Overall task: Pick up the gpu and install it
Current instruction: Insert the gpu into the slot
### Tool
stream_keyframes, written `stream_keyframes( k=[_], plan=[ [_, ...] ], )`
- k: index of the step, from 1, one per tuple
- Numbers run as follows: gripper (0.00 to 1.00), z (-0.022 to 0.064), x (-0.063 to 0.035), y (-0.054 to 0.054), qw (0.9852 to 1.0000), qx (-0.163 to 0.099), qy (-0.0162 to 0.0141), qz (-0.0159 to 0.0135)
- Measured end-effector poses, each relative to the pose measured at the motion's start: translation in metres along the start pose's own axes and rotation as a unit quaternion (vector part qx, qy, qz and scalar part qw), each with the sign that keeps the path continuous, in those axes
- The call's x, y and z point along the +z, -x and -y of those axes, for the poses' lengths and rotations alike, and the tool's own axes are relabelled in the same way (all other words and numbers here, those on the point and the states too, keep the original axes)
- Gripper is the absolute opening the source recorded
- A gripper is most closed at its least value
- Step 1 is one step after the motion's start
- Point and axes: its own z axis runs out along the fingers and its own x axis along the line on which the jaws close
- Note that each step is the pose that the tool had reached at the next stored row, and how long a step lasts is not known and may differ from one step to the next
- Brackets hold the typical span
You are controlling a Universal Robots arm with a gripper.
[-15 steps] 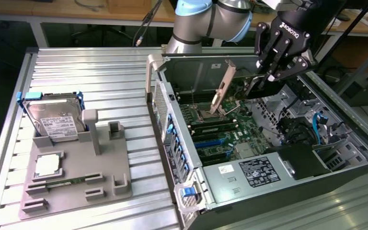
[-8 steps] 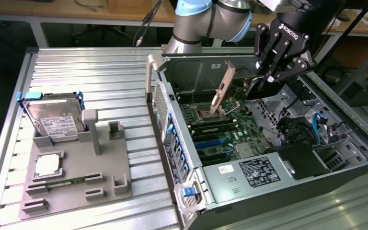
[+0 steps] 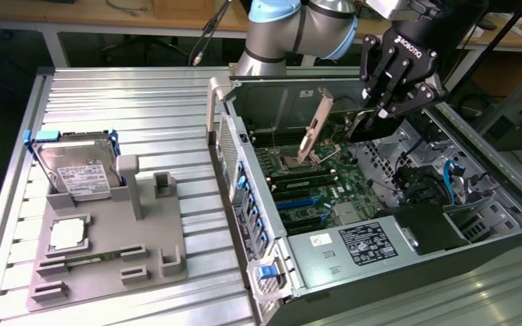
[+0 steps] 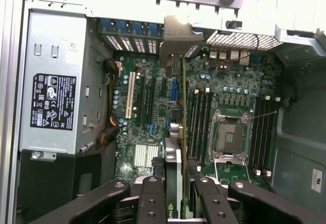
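Exterior view: gripper [image 3: 371,128] is held above the open computer case [image 3: 242,170], over the far part of the motherboard [image 3: 320,193]. It is clamped on the gpu [image 3: 317,121]. The card hangs tilted, its long pale bracket slanting from the case's far rim down toward the board. Cannot tell whether the lower end touches anything. The dark card body is hard to make out against the fingers.

Wrist view: looks along the card. The gpu [image 4: 175,40] shows edge-on as a thin line running away from the camera to its grey bracket, which is beside the blue-tabbed rear slots [image 4: 133,28]. Both black fingers [image 4: 153,193] sit one on each side of the card, pressed in against it, so the grip is plain here. Past the card lie the CPU socket [image 4: 229,132] and the rows of memory slots [image 4: 201,122]. The power supply [image 4: 53,102], with its label, sits well to the other side.

Exterior view alone gives the bench. On the slatted metal table [image 3: 134,102], toward the exterior view's left and well apart from the case, is a grey fixture [image 3: 157,261]. A hard drive [image 3: 75,166] with blue corners stands upright at its far end. Nearer lie a square processor chip [image 3: 66,234] and a slim green memory stick [image 3: 93,259], both flat.
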Motion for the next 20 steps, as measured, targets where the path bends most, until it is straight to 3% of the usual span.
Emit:
stream_keyframes(
  k=[20],
  plan=[
    [0.27, 0.0002, 0.0049, -0.0001, 1.0000, 0.000, 0.0000, 0.0000]
  ],
)
